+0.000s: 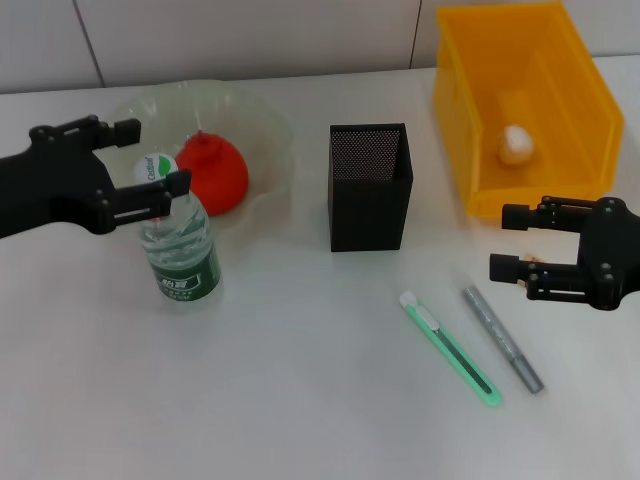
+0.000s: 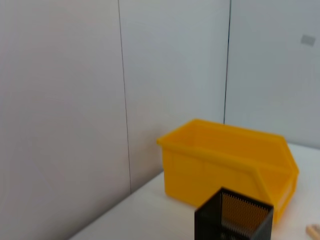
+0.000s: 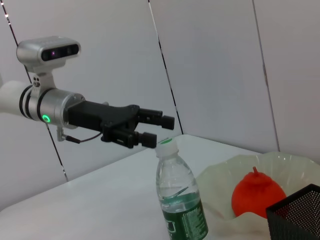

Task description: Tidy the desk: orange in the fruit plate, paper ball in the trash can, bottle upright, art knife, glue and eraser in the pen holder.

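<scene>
Left gripper: far left of the desk, fingers spread, hanging beside the bottle's cap; one finger is level with the cap, contact not clear.
Bottle: upright on the desk, white cap, green label, just in front of the fruit plate.
Fruit plate: clear, wavy-rimmed, at the back left near the wall.
Orange: lying in the fruit plate, behind the bottle.
Pen holder: black mesh, square, upright at mid-desk; contents not visible.
Art knife: green, flat on the desk, in front and to the right of the pen holder.
Glue: grey stick, flat, just beside the art knife, the two apart.
Trash can: yellow bin, back right.
Paper ball: white, lying inside the trash can.
Right gripper: far right, in front of the trash can, fingers spread, holding nothing.
Surface: white desk.
Room: pale panelled wall with dark vertical seams behind the desk.
</scene>
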`<action>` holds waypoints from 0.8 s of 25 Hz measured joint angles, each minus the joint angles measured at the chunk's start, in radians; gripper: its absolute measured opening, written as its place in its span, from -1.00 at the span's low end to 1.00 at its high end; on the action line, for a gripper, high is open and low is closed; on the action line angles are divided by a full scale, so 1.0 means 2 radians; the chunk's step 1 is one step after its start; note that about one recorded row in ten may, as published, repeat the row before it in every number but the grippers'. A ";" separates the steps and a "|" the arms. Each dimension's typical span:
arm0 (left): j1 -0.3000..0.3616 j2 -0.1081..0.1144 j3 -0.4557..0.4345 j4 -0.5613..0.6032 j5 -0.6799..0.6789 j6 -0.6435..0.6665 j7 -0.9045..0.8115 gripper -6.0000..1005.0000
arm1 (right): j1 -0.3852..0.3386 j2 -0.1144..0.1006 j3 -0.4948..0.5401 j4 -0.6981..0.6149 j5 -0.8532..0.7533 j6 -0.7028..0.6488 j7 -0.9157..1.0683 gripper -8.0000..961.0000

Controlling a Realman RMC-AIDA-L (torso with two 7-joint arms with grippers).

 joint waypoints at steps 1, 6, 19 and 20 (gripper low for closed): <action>-0.001 0.000 -0.006 0.000 -0.010 0.003 0.000 0.60 | 0.000 0.000 0.000 0.000 0.000 0.000 0.000 0.47; -0.015 0.000 -0.043 -0.002 -0.050 0.035 -0.005 0.60 | 0.000 0.000 0.000 0.001 -0.002 0.001 -0.002 0.47; -0.084 0.002 -0.071 -0.063 -0.086 0.201 0.006 0.60 | 0.000 0.000 0.025 -0.002 -0.003 0.022 -0.006 0.47; -0.093 0.002 -0.071 -0.081 -0.085 0.223 0.020 0.60 | 0.000 0.000 0.029 -0.003 -0.003 0.024 -0.006 0.47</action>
